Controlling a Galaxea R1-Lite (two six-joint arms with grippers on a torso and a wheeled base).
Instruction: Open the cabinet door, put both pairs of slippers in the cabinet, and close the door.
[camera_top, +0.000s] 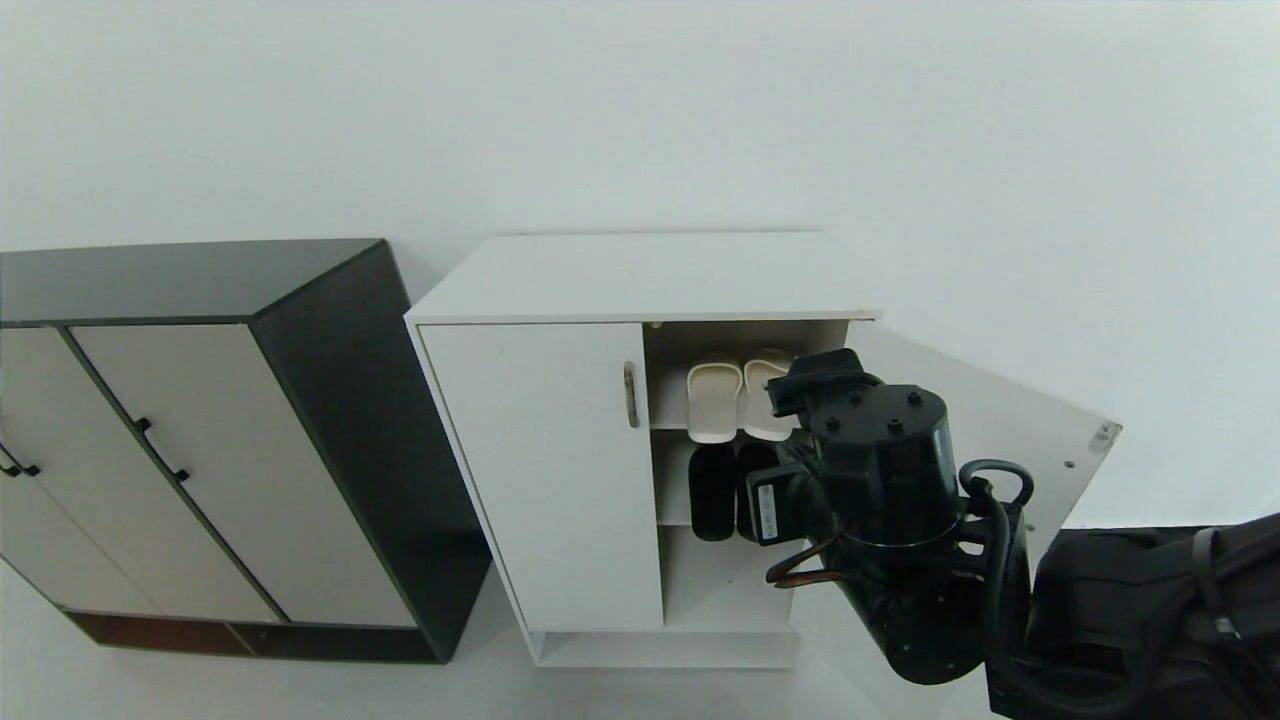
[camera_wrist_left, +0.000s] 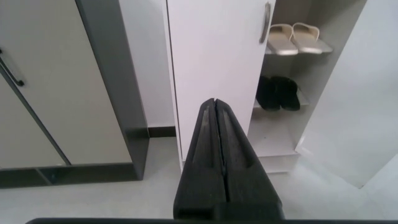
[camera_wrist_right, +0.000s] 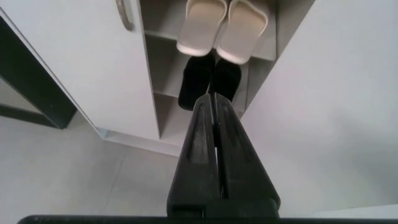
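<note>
Left fingers (camera_wrist_left: 204, 143) are pressed flat together with nothing between them, and the right fingers (camera_wrist_right: 200, 143) are closed and empty too, hanging in front of the white cabinet (camera_top: 640, 275). Its right door (camera_top: 1000, 420) stands swung wide open while the left door (camera_top: 545, 470) is shut. White slippers (camera_top: 715, 400) sit side by side on the upper shelf, black slippers (camera_top: 712, 490) on the shelf just below. A dark cabinet (camera_top: 340, 400) stands beside it.
</note>
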